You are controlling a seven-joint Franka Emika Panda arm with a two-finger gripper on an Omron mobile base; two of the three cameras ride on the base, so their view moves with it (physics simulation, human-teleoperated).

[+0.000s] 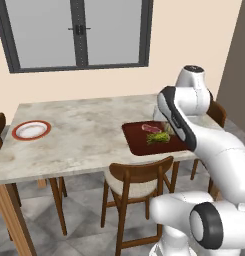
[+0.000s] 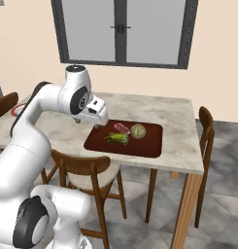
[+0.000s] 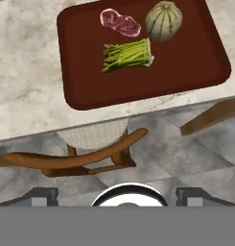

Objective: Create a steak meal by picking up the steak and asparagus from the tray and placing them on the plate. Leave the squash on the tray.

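steak (image 3: 120,23) and asparagus (image 3: 128,54) both wait on the tray (image 3: 195,57); my fingers (image 3: 42,194) spread wide, i should descend first.

You get even, bright, flat rendered light in all three views, no single source evident. The window (image 1: 79,32) panes read a dull pale grey, no glare. Shadows are faint: soft shading under the desk (image 1: 79,135) edge and chairs. Edges look slightly soft and low-resolution; no motion blur, no edge distortion.
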